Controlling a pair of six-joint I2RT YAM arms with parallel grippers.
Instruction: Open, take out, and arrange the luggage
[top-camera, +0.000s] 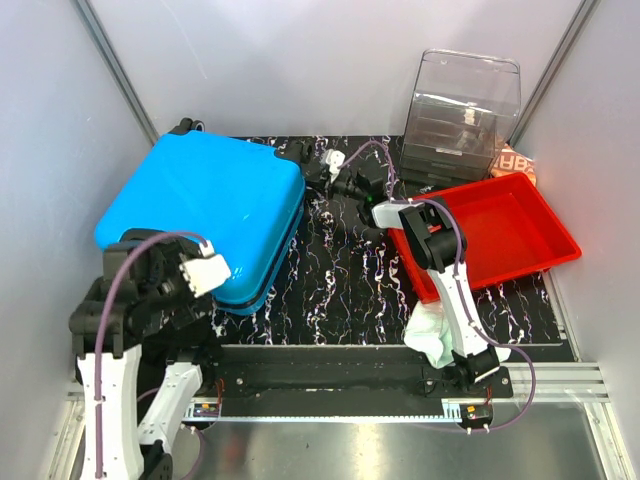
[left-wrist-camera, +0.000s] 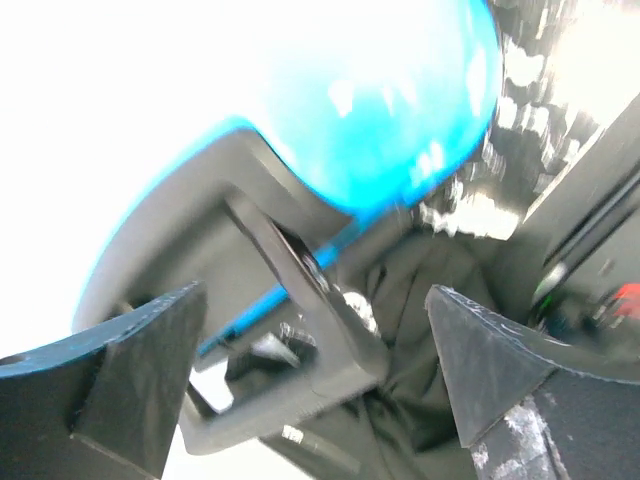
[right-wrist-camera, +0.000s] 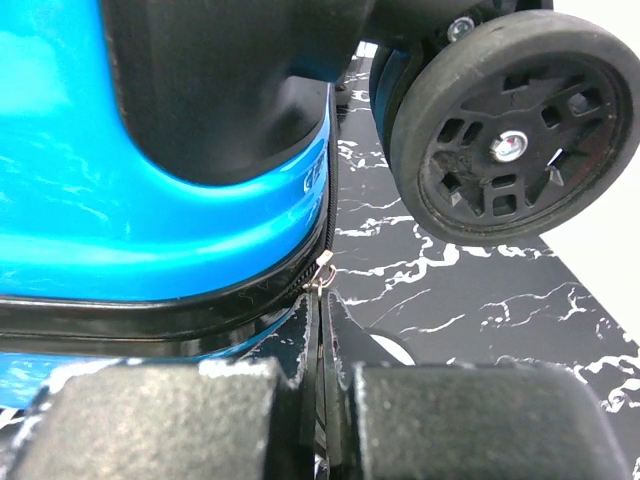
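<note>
The luggage (top-camera: 215, 195), a bright blue hard-shell suitcase, lies flat on the left of the black marbled table (top-camera: 340, 290). My left gripper (top-camera: 212, 282) is at its near corner. In the left wrist view the gripper (left-wrist-camera: 318, 330) is open, and a grey handle-like bar (left-wrist-camera: 300, 300) and dark fabric (left-wrist-camera: 420, 320) lie between the fingers under the blue shell (left-wrist-camera: 390, 110). My right gripper (top-camera: 315, 172) is at the far right corner. There it (right-wrist-camera: 322, 305) is shut on the small metal zipper pull (right-wrist-camera: 322, 275), beside the black wheel (right-wrist-camera: 510, 130).
A red tray (top-camera: 530, 215) sits on the right, under the right arm's forearm. Behind it stand a clear plastic drawer box (top-camera: 465, 110) and an orange-and-white packet (top-camera: 515, 160). A white cloth (top-camera: 430, 335) lies by the right arm's base. Grey walls close in both sides.
</note>
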